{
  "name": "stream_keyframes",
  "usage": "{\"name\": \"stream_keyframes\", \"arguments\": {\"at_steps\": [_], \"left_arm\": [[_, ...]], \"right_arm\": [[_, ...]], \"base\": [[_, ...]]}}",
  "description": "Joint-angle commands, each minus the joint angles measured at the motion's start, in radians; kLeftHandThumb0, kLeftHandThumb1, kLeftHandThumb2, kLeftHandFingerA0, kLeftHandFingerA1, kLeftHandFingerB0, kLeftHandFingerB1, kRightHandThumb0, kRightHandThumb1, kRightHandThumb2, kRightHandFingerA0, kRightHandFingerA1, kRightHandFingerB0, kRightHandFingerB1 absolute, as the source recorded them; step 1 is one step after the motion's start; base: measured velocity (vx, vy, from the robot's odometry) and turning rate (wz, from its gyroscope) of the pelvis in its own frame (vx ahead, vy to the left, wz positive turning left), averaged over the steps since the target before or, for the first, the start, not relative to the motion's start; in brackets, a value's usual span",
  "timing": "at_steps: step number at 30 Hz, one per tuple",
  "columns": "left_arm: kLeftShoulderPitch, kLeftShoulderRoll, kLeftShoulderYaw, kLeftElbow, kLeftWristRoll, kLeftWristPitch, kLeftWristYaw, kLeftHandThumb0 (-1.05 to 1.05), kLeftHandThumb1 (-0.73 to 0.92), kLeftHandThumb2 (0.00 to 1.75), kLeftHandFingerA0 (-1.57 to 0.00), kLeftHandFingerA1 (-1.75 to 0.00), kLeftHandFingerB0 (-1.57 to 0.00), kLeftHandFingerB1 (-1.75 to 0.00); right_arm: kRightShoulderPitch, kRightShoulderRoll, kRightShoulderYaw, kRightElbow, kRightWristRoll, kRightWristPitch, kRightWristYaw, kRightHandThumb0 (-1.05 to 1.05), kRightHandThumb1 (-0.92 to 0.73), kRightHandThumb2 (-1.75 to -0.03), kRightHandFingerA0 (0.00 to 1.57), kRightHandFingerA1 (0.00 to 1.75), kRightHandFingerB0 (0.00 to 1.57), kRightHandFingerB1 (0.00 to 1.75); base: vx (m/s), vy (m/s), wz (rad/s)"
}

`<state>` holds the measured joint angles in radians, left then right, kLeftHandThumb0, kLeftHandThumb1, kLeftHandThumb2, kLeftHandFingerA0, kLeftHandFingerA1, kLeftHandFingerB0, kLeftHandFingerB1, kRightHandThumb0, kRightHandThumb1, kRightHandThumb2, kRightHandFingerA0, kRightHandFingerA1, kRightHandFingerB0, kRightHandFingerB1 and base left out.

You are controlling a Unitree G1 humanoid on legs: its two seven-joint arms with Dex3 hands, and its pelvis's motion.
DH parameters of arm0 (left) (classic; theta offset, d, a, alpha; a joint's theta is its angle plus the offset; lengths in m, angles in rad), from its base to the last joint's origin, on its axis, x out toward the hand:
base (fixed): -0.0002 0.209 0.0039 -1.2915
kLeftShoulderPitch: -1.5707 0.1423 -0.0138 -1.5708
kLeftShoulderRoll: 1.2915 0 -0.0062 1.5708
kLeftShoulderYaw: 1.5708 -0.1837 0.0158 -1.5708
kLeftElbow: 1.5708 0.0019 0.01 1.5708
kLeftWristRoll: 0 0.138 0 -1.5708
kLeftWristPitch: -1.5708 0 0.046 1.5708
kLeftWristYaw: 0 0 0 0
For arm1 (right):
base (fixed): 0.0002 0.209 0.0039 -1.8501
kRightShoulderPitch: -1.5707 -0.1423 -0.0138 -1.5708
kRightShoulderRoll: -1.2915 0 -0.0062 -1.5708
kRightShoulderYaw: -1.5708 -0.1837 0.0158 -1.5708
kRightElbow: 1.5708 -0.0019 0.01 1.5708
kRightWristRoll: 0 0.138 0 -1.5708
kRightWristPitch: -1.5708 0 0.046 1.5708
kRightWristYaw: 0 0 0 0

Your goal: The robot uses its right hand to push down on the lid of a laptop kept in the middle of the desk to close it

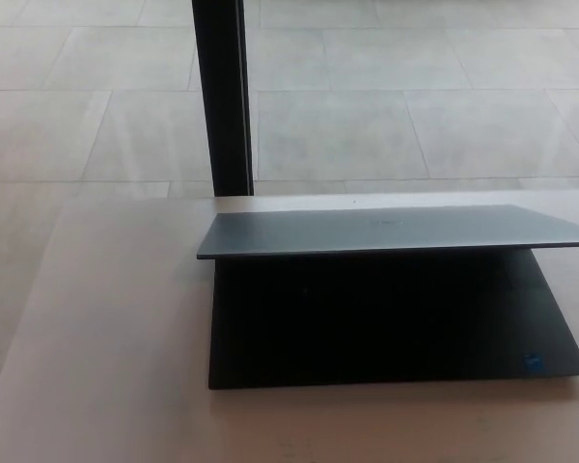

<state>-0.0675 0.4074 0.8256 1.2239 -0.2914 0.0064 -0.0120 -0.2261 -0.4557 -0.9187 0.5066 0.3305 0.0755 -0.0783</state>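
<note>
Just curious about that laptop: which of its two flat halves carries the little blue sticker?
The black base lying on the desk, at its near right corner; the grey lid hovering above shows none.

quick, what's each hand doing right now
Left hand: not in view.
Right hand: not in view; nothing touches the grey lid of the half-open black laptop.

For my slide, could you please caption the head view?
Half-closed laptop, lid hovering over its base, on a desk.

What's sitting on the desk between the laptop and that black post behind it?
Nothing. In the head view, only a bare strip of desk separates the laptop from the black post.
</note>
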Motion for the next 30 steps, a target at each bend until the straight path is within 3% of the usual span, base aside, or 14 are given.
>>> {"name": "stream_keyframes", "arguments": {"at_steps": [1, 13, 14, 15, 16, 17, 18, 19, 20, 22, 23, 24, 25, 30], "left_arm": [[-0.009, 0.037, 0.054, 0.024, -0.104, 0.008, 0.015, -0.84, 0.92, 0.75, -0.52, -0.64, -0.46, -0.48], [0.001, 0.036, 0.054, 0.031, -0.114, 0.001, 0.005, -0.86, 0.92, 0.75, -0.5, -0.63, -0.43, -0.47], [-0.001, 0.036, 0.055, 0.031, -0.117, 0.001, 0.006, -0.86, 0.92, 0.74, -0.51, -0.62, -0.44, -0.46], [-0.001, 0.036, 0.054, 0.031, -0.116, 0.001, 0.004, -0.86, 0.92, 0.75, -0.5, -0.62, -0.43, -0.46], [-0.002, 0.036, 0.053, 0.03, -0.115, 0.002, 0.008, -0.84, 0.92, 0.75, -0.5, -0.61, -0.44, -0.46], [-0.004, 0.035, 0.052, 0.028, -0.116, 0.003, 0.011, -0.83, 0.92, 0.74, -0.5, -0.62, -0.43, -0.46], [-0.005, 0.034, 0.051, 0.026, -0.117, 0.005, 0.009, -0.84, 0.92, 0.74, -0.5, -0.64, -0.43, -0.46], [-0.005, 0.033, 0.051, 0.025, -0.117, 0.005, 0.008, -0.84, 0.92, 0.74, -0.5, -0.64, -0.43, -0.46], [-0.007, 0.033, 0.05, 0.023, -0.118, 0.009, 0.011, -0.85, 0.92, 0.74, -0.51, -0.67, -0.43, -0.49], [-0.009, 0.037, 0.045, 0.03, -0.113, 0.012, 0.01, -0.86, 0.92, 0.75, -0.5, -0.68, -0.42, -0.48], [-0.01, 0.036, 0.044, 0.03, -0.112, 0.007, 0.013, -0.8, 0.74, 1.14, -0.5, -0.69, -0.41, -0.58], [-0.01, 0.036, 0.044, 0.03, -0.112, 0.006, 0.014, -0.8, 0.74, 1.14, -0.5, -0.69, -0.41, -0.58], [-0.01, 0.037, 0.045, 0.03, -0.113, 0.008, 0.012, -0.85, 0.92, 0.75, -0.51, -0.65, -0.42, -0.47], [-0.009, 0.037, 0.047, 0.03, -0.117, 0.01, 0.004, -0.85, 0.92, 0.74, -0.5, -0.65, -0.43, -0.48]], "right_arm": [[-0.089, -0.071, 0.253, -0.376, -0.07, 0.008, 0.077, -0.93, -0.89, -0.67, 0.54, 0.89, 0.46, 0.58], [-0.261, -0.134, 0.709, -0.408, -0.346, -0.095, 0.2, -0.87, -0.9, -0.68, 0.45, 0.53, 0.37, 0.33], [-0.269, -0.135, 0.75, -0.409, -0.384, -0.114, 0.199, -0.86, -0.73, -1.14, 0.45, 0.65, 0.29, 0.47], [-0.274, -0.138, 0.785, -0.414, -0.413, -0.117, 0.199, -0.88, -0.76, -1.14, 0.44, 0.65, 0.31, 0.48], [-0.288, -0.129, 0.841, -0.384, -0.453, -0.157, 0.206, -0.84, -0.74, -1.11, 0.45, 0.63, 0.33, 0.5], [-0.296, -0.125, 0.882, -0.357, -0.477, -0.186, 0.218, -0.84, -0.9, -0.68, 0.48, 0.54, 0.37, 0.33], [-0.296, -0.128, 0.915, -0.346, -0.495, -0.19, 0.227, -0.82, -0.71, -1.1, 0.43, 0.59, 0.29, 0.48], [-0.296, -0.13, 0.926, -0.344, -0.5, -0.19, 0.228, -0.82, -0.71, -1.1, 0.43, 0.59, 0.29, 0.48], [-0.3, -0.139, 0.962, -0.334, -0.533, -0.206, 0.231, -0.85, -0.92, -0.68, 0.47, 0.49, 0.37, 0.34], [-0.315, -0.143, 1.033, -0.301, -0.577, -0.226, 0.245, -0.85, -0.92, -0.69, 0.46, 0.52, 0.38, 0.33], [-0.325, -0.145, 1.077, -0.288, -0.605, -0.224, 0.263, -0.84, -0.92, -0.69, 0.44, 0.52, 0.36, 0.33], [-0.33, -0.148, 1.099, -0.282, -0.615, -0.223, 0.269, -0.84, -0.92, -0.69, 0.44, 0.52, 0.36, 0.33], [-0.332, -0.148, 1.135, -0.266, -0.641, -0.233, 0.273, -0.83, -0.92, -0.68, 0.44, 0.52, 0.37, 0.34], [-0.346, -0.155, 1.236, -0.179, -0.697, -0.267, 0.265, -0.82, -0.91, -0.68, 0.44, 0.53, 0.35, 0.35]], "base": [[0.0, 0.0, 0.0], [0.0, 0.0, 0.0], [0.0, 0.0, 0.0], [0.0, 0.0, 0.0], [0.0, 0.0, 0.0], [0.0, 0.0, 0.0], [0.0, 0.0, 0.0], [0.0, 0.0, 0.0], [0.0, 0.0, 0.0], [0.0, 0.0, 0.0], [0.0, 0.0, 0.0], [0.0, 0.0, 0.0], [0.0, 0.0, 0.0], [0.0, 0.0, 0.0]]}}
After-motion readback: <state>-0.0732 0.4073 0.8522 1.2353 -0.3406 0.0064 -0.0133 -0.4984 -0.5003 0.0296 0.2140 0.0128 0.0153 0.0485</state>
